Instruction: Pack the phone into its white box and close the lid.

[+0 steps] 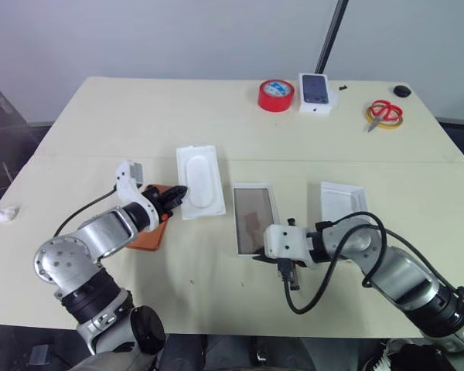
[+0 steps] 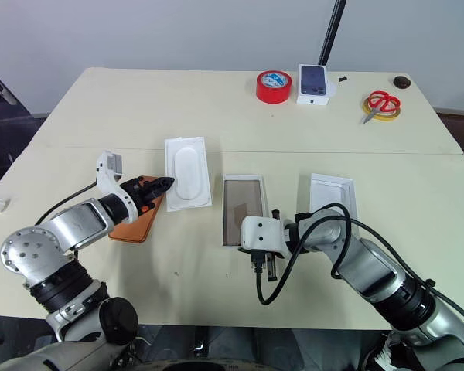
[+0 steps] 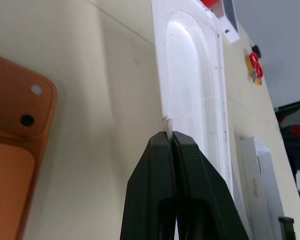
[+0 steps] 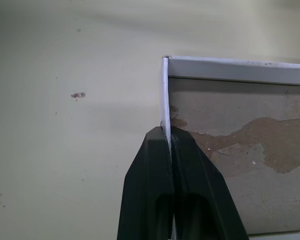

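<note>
The orange phone (image 1: 145, 233) lies camera side up on the table, partly under my left arm. Just beyond it, my left gripper (image 3: 169, 136) is shut on the left edge of a flat white insert (image 1: 199, 180) with an embossed oval. The white box (image 1: 255, 216), brownish inside, lies open at the table's middle. My right gripper (image 4: 166, 131) is shut on its thin rim at the near corner. The lid (image 1: 342, 202) lies to the right of the box, inside up, behind my right arm.
At the table's far side stand a red tape roll (image 1: 276, 95), a small white box with a dark phone picture (image 1: 315, 91), red scissors on a yellow ring (image 1: 384, 114) and a small black object (image 1: 402, 90). A crumpled white scrap (image 1: 6, 212) lies at the left edge.
</note>
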